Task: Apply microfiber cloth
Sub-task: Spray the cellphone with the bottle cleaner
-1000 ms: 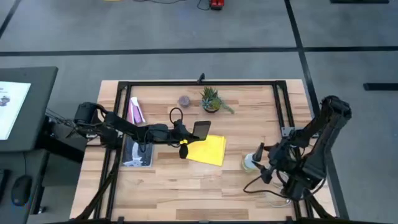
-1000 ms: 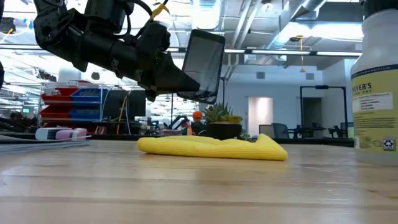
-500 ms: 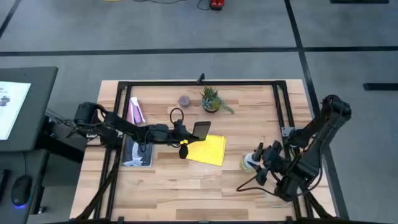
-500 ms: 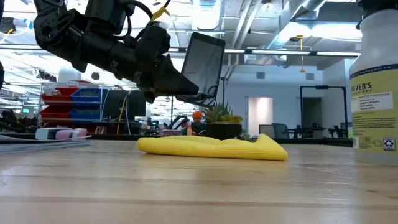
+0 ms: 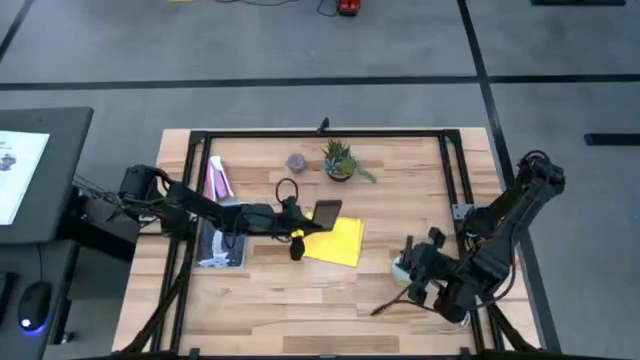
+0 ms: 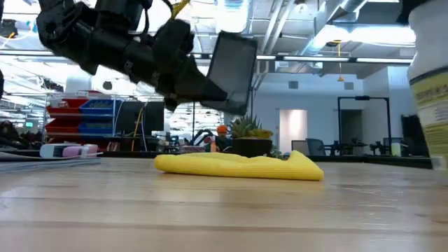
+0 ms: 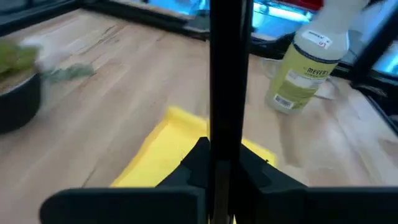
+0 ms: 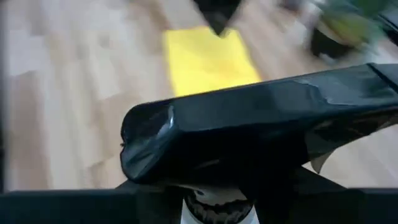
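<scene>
We see one microfiber cloth point(image 5: 334, 242) flat mid-table, one smartphone point(image 6: 234, 72) clamped above it in the left gripper point(image 5: 312, 219), and one spray bottle point(image 7: 308, 63) clamped in the right gripper point(image 5: 408, 268) near the right edge.

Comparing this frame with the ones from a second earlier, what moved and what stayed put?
The right pincer, shut on the spray bottle, carried it nearer the table's front edge and toward the middle; in the low view the spray bottle slid toward the picture's right edge. The left pincer holds the black smartphone over the microfiber cloth as before, barely shifted. The cloth and potted plant stayed.
</scene>
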{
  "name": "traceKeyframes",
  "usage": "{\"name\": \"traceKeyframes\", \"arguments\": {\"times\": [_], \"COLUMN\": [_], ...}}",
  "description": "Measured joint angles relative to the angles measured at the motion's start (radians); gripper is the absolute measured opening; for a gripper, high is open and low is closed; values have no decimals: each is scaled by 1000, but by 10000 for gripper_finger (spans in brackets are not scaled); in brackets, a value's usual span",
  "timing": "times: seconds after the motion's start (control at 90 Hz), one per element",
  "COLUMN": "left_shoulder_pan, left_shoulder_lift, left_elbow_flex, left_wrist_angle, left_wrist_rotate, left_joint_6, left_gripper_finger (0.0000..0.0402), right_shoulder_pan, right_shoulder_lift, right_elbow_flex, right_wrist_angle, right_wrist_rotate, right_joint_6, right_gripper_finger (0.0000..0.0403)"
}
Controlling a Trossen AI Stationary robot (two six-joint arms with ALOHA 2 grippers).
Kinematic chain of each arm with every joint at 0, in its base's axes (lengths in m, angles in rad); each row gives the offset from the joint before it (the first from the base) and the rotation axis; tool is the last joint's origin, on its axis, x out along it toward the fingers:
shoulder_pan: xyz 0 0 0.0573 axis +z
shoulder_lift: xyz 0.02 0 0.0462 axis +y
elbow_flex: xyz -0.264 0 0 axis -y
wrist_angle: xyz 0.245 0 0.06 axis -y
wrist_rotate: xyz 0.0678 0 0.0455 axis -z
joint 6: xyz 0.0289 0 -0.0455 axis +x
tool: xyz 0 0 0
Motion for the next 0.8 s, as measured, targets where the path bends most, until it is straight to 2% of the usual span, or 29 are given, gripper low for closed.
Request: {"name": "traceKeyframes", "arguments": {"times": [0.178, 0.4, 0.5, 0.644, 0.8], "left_shoulder_pan": [23, 97, 110, 122, 110], "left_shoulder_lift": [58, 156, 156, 135, 83], "left_elbow_flex": [96, 57, 38, 17, -45], "left_wrist_angle": [-143, -172, -158, -164, -177], "left_wrist_rotate": [18, 58, 60, 50, -63], "left_joint_6": [5, -122, -116, -122, -178], "left_gripper_finger": [9, 9, 9, 9, 9], "right_shoulder_pan": [-63, -209, -281, -359, -402], "right_shoulder_lift": [14, 13, 10, 8, -7], "right_elbow_flex": [-26, -162, -211, -232, -233], "right_wrist_angle": [246, 577, 695, 742, 720], "right_wrist_rotate": [-39, -48, -102, -142, -148], "right_joint_6": [-250, -484, -537, -594, -670], "right_gripper_finger": [118, 118, 118, 118, 118]}}
